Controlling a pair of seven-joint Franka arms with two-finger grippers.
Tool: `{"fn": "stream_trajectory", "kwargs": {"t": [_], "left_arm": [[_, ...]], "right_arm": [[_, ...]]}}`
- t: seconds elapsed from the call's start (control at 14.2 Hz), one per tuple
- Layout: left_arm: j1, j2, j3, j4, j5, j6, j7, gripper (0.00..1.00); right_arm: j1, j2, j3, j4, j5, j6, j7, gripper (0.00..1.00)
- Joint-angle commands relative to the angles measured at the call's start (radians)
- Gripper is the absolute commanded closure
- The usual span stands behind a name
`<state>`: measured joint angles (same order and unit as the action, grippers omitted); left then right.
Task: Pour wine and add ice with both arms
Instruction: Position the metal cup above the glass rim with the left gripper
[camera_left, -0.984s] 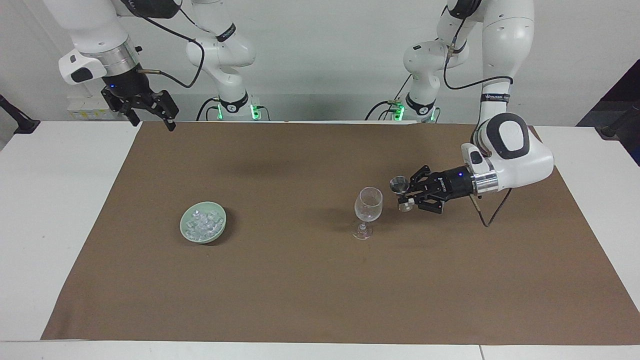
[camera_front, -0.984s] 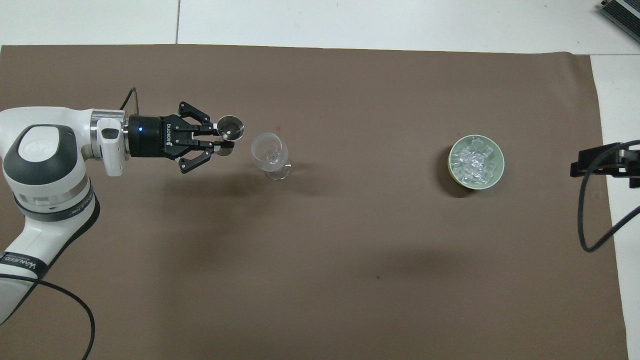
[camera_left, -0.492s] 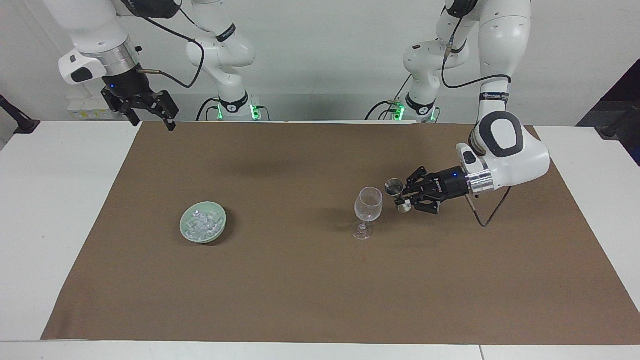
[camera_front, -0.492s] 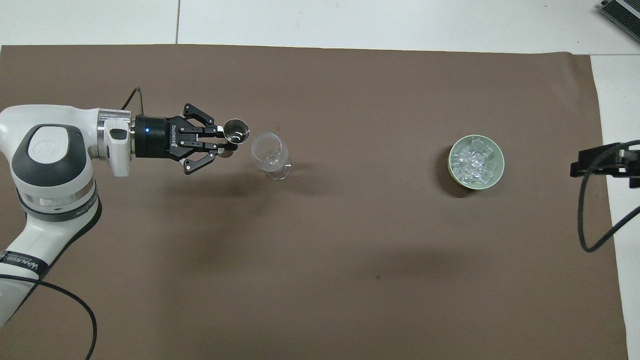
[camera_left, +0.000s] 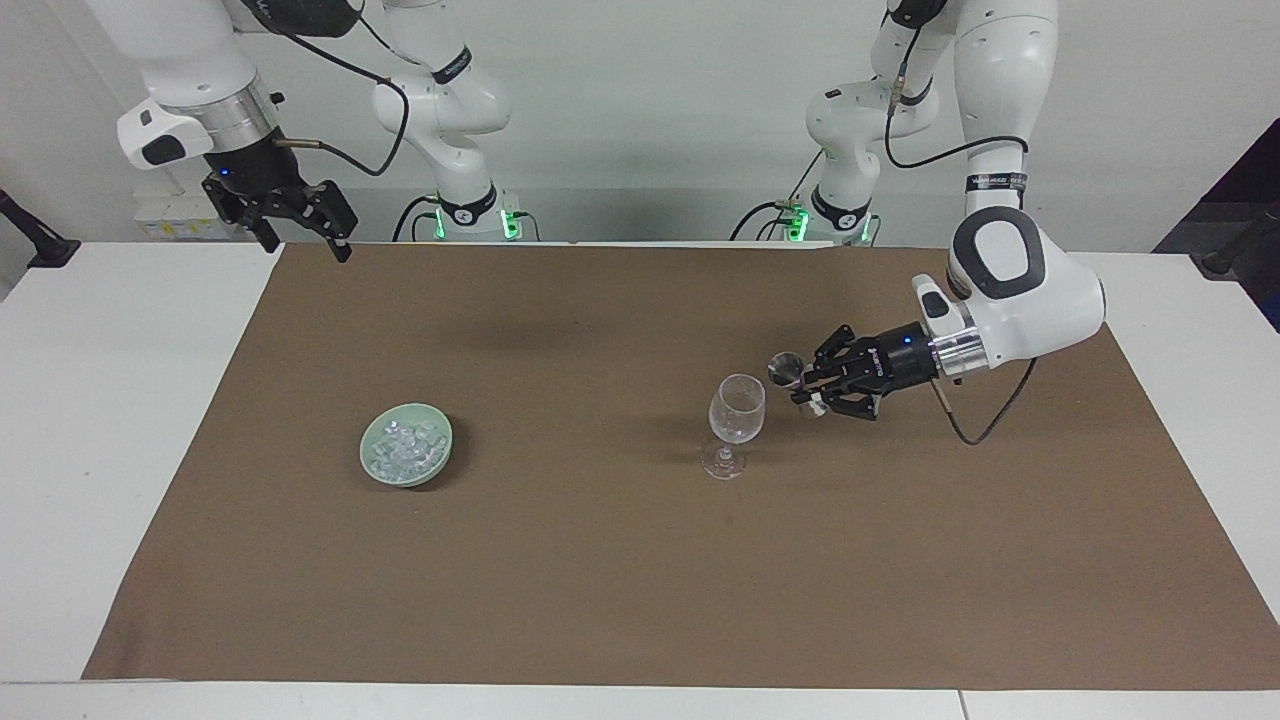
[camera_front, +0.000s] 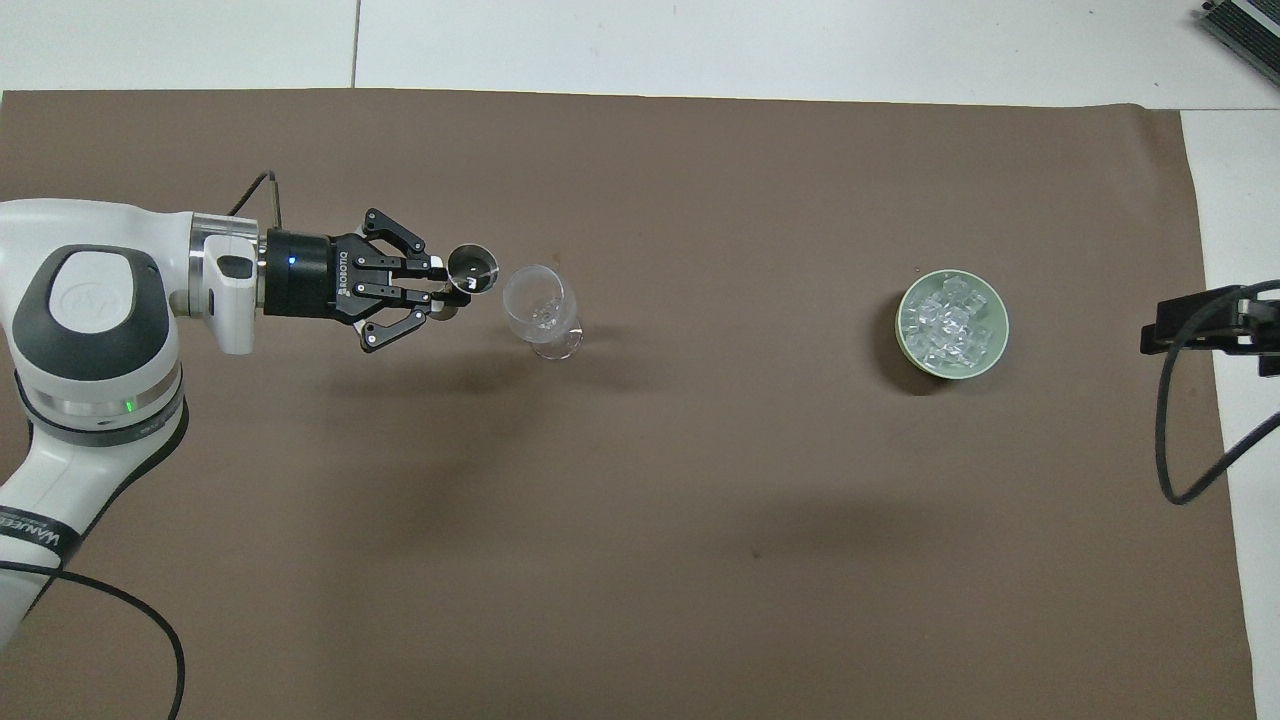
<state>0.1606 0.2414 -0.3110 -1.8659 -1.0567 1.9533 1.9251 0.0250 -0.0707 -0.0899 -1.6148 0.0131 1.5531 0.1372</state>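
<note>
A clear stemmed glass (camera_left: 736, 410) stands upright on the brown mat (camera_left: 600, 580); it also shows in the overhead view (camera_front: 540, 305). My left gripper (camera_left: 805, 388) is shut on a small shiny metal vessel (camera_left: 785, 369), tipped on its side with its mouth just beside the stemmed glass's rim, toward the left arm's end. The gripper (camera_front: 445, 288) and the vessel (camera_front: 471, 270) also show from overhead. Ice cubes (camera_left: 405, 447) fill a pale green dish (camera_left: 366, 452) toward the right arm's end; from overhead the ice (camera_front: 950, 322) lies in the dish (camera_front: 903, 330). My right gripper (camera_left: 305, 240) waits open, raised over the mat's corner.
The brown mat (camera_front: 640, 550) covers most of the white table (camera_left: 120, 400). The left arm's black cable (camera_left: 975, 430) hangs close over the mat. The right gripper's edge and its cable (camera_front: 1200, 325) show from overhead at the right arm's end.
My left gripper has shifted a little beside the stemmed glass with the small vessel in it, and its wrist has lifted slightly. The right arm has not moved.
</note>
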Motion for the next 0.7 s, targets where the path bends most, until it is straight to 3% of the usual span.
{"fn": "stream_trajectory", "kwargs": {"t": [0.0,0.63], "left_arm": [[-0.041,-0.028,0.021,0.001,0.041,0.035,-0.055,1.0],[-0.062,-0.036,0.023,0.01,0.099,0.059,-0.106,1.0]], "right_arm": [[-0.013,-0.021,0.007,-0.022,0.018,-0.002,-0.016,0.0],[-0.013,-0.021,0.007,-0.022,0.018,-0.002,-0.016,0.0]]}}
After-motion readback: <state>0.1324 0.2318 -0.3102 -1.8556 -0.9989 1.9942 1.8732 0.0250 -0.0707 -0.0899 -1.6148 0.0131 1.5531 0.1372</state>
